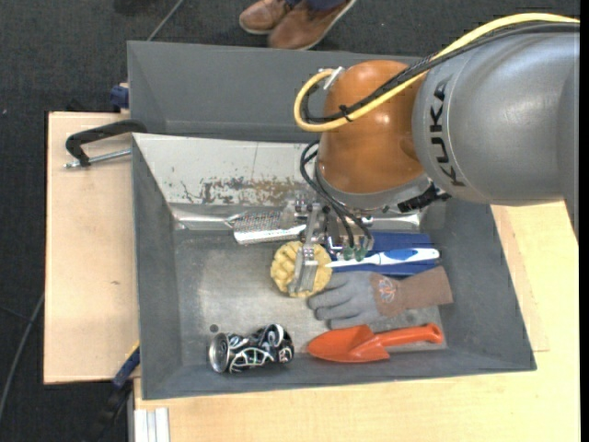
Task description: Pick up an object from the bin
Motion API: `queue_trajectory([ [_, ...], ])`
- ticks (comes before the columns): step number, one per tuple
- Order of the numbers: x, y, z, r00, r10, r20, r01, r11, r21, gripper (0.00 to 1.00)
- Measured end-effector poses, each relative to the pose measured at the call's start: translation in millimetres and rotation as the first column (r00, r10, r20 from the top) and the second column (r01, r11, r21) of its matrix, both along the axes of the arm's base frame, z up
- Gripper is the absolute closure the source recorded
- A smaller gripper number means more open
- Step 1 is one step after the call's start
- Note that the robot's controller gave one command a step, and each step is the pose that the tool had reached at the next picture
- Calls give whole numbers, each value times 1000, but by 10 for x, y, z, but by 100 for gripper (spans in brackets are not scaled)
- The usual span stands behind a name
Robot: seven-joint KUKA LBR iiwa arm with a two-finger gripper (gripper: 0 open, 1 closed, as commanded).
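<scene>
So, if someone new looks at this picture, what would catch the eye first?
First the big arm with its orange cover at the right, its gripper down at a yellow lumpy thing in the middle of the bin. Next, the orange trowel and the black-and-white patterned can along the near wall.

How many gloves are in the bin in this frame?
1. A grey glove with a brown cuff lies right of centre, beside the orange scoop by the near wall. The arm could be hiding things beneath it.
</scene>
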State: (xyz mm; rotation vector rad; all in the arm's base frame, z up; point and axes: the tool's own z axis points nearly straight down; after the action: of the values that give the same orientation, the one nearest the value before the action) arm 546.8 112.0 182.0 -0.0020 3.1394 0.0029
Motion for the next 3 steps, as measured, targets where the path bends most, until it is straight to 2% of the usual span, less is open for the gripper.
queue_trajectory([
  [1, 146, -463, -683, 1000, 27, 1, -27, 1000, 0, 0],
  [2, 390, -846, -1124, 994, 112, 4, -112, 994, 2, 0],
  [3, 253, -411, -1105, 989, -146, 4, 146, 989, -3, 0],
])
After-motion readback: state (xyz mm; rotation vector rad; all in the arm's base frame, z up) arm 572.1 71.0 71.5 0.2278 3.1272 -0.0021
